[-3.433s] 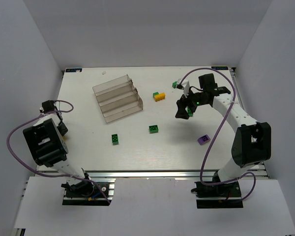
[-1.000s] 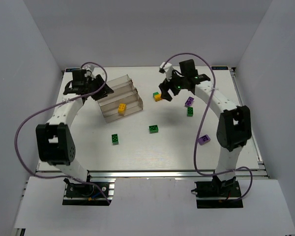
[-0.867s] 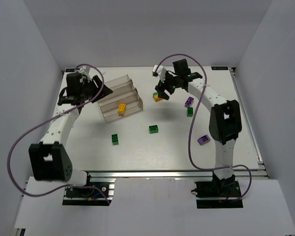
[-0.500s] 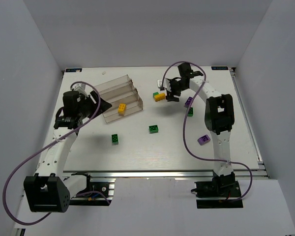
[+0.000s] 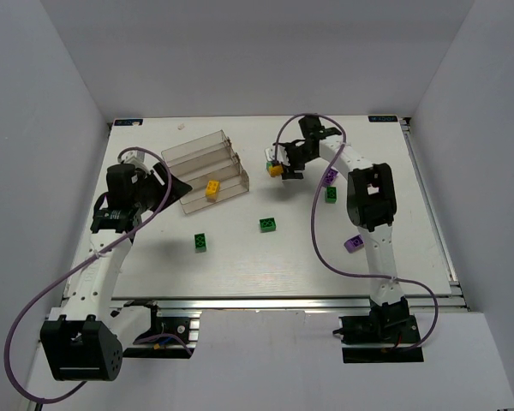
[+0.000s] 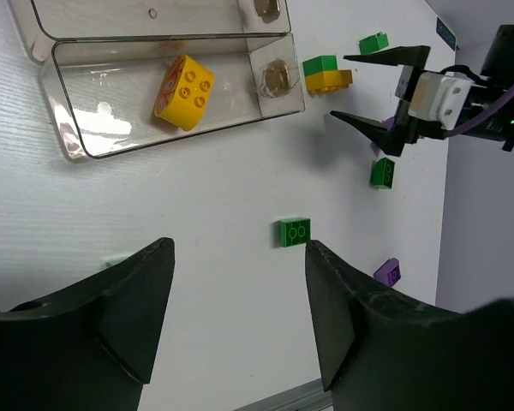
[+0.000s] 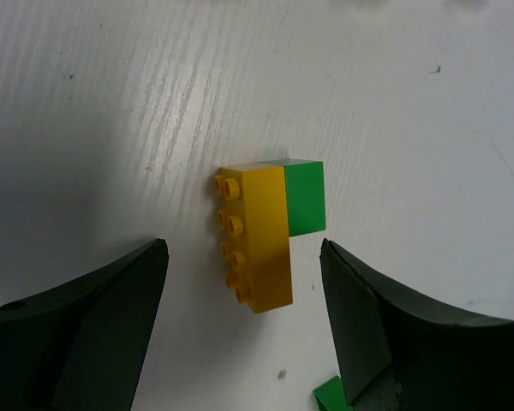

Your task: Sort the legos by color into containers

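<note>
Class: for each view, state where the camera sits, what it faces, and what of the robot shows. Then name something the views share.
Top external: above and behind the bases, looking down on the white table; both arms show.
Left wrist: on the left arm, facing down at the clear tray; the open left gripper shows below.
Right wrist: on the right arm, angled down at the yellow brick beside a green brick; the open right gripper flanks them.
Shared: that brick pair appears in all three.

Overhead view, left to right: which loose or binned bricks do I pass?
First the near-left green brick → yellow brick in the tray → middle green brick → near-right purple brick. Skipped: those by the right gripper, overlapping in order.
</note>
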